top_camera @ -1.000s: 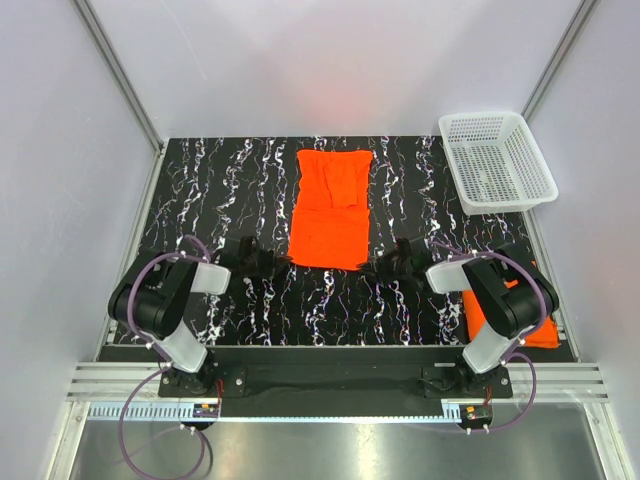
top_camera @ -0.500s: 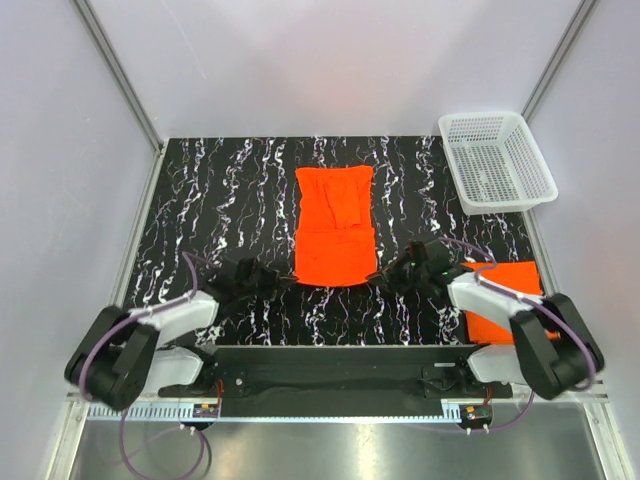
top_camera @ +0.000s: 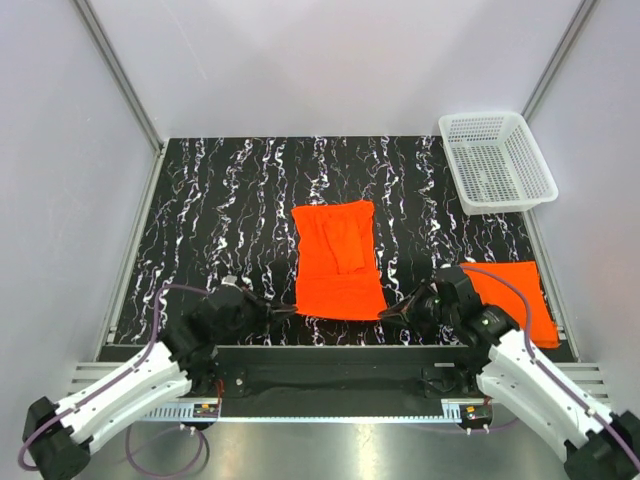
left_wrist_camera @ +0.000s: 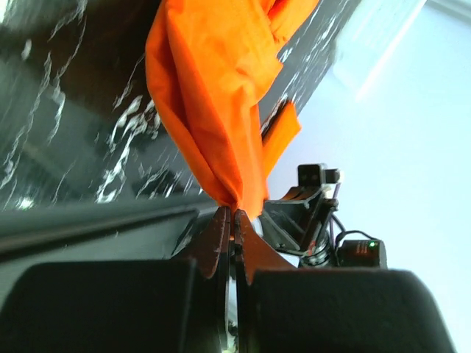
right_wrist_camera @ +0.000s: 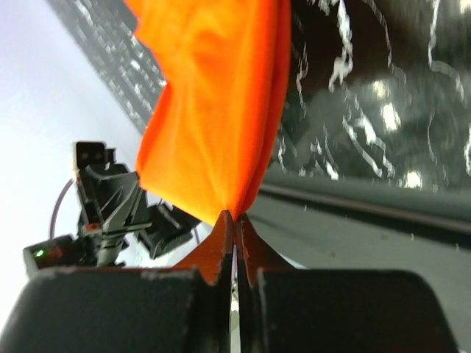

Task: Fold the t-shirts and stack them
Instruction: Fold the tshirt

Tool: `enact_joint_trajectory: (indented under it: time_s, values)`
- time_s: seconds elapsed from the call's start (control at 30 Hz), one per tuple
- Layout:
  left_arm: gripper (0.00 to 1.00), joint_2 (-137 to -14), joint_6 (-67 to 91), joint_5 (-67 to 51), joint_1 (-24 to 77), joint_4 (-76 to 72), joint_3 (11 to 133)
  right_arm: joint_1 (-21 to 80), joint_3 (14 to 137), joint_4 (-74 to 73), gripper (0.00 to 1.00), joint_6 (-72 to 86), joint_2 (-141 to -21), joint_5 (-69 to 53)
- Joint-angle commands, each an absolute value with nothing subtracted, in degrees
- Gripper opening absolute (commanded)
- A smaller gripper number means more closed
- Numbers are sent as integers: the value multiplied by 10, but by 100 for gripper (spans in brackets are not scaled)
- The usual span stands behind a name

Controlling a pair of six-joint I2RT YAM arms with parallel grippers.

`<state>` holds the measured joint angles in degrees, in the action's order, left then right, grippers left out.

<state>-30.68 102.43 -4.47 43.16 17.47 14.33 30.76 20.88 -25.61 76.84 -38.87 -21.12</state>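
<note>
My left gripper [left_wrist_camera: 234,218] is pinching the near left corner of the orange t-shirt [top_camera: 338,255], jaws pressed together on the cloth. My right gripper [right_wrist_camera: 234,218] is clamping the near right corner the same way. Beyond my jaws the shirt is lying on the black marbled table [top_camera: 220,200]. A second folded t-shirt [top_camera: 525,295] is lying just outside my right gripper.

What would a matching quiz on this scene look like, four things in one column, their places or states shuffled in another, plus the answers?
1. basket
2. middle shirt
3. side shirt
4. left hand

A. shut on the middle shirt's near left corner
B. far right corner of the table
C. lying flat by the right edge
D. spread mid-table, near corners pinched

Pairs: 1-B, 2-D, 3-C, 4-A
</note>
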Motion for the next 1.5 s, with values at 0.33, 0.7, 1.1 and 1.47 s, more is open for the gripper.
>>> enact_joint_trajectory:
  time_s: [0.33, 0.7, 1.1, 1.47]
  values:
    - [0, -303, 1068, 33, 545, 269, 225, 315, 272, -429, 0, 777, -300, -232]
    - [0, -408, 938, 73, 511, 302, 378, 283, 394, -415, 0, 702, -451, -227]
    - [0, -658, 753, -115, 264, 213, 524, 137, 585, -347, 0, 555, -795, -407]
    - [0, -871, 708, -199, 189, 181, 659, 77, 738, -347, 0, 526, -970, -452]
